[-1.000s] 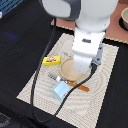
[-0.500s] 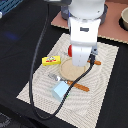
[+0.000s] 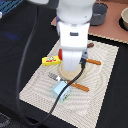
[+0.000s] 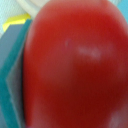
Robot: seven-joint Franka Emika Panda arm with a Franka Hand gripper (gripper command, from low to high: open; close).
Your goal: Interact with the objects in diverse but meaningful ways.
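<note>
The round, glossy red tomato-like ball (image 4: 75,65) fills almost the whole wrist view, blurred and very close to the camera, with a thin sliver of yellow and a dark teal surface showing at its edge. In the exterior view only a small patch of that red (image 3: 60,53) peeks out on the left of the white robot arm (image 3: 74,35), which stands upright over the middle of the pale woven placemat (image 3: 102,80). The gripper itself is hidden behind the arm's body there, so whether its claws are spread or clamped cannot be told.

Just left of the arm lies the yellow rectangular block (image 3: 51,61), touching the mat. Nearer the camera, at the mat's near edge, sits the pale blue carton (image 3: 62,91). An orange stick-like object (image 3: 93,62) lies to the right of the arm, and an orange-handled fork (image 3: 79,86) lies near the carton. Far off, beyond the mat, stands a grey pot (image 3: 99,13). A black cable (image 3: 26,70) loops down the left side.
</note>
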